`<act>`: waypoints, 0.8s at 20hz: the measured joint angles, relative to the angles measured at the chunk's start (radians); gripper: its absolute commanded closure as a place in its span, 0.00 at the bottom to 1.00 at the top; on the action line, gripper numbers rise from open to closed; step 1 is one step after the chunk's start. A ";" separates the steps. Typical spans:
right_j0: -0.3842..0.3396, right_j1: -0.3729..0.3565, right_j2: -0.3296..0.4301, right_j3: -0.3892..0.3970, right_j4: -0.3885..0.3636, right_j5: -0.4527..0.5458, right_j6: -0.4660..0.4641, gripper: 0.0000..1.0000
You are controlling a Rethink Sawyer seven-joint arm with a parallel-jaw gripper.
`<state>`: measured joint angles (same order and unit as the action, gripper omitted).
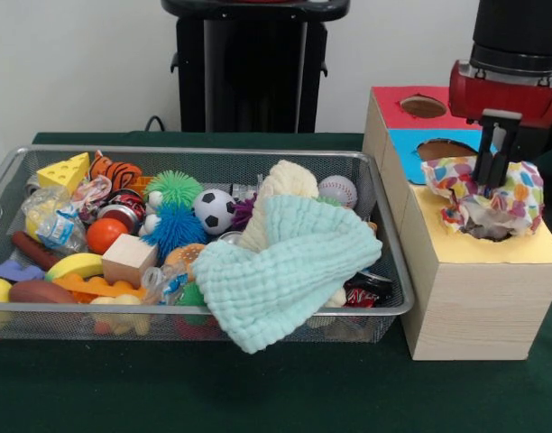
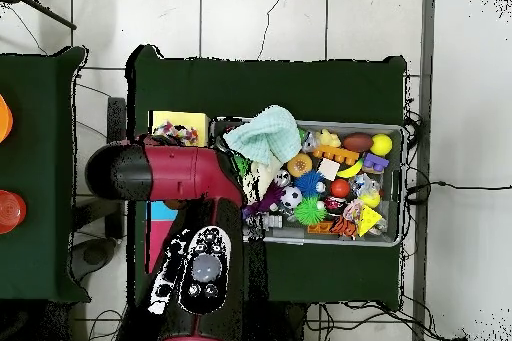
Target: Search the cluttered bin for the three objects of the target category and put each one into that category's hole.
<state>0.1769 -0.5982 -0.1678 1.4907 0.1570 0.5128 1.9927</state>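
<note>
Polka-dot wrapper (image 1: pixel 497 197) crumpled atop yellow hole (image 1: pixel 486 233)

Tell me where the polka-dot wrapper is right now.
In the front view the polka-dot wrapper is at the right, crumpled over the yellow-topped hole on the wooden box, with the gripper right at it.

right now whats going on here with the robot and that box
The red and black arm is at the pale wooden box, and its gripper is down in a crumpled polka-dot wrapper that sits in the hole of the yellow panel, most of it above the top. Whether the gripper is gripping it cannot be seen. The wire mesh bin beside the box is full of toys, with a mint knitted cloth draped over its front rim.
</note>
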 measured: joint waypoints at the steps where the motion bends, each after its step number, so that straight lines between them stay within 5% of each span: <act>1: 0.001 0.003 0.001 0.000 0.000 -0.015 0.000 1.00; 16: 0.001 0.075 0.001 -0.109 0.000 0.010 0.000 1.00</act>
<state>0.1776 -0.5231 -0.1667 1.3812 0.1570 0.5229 1.9927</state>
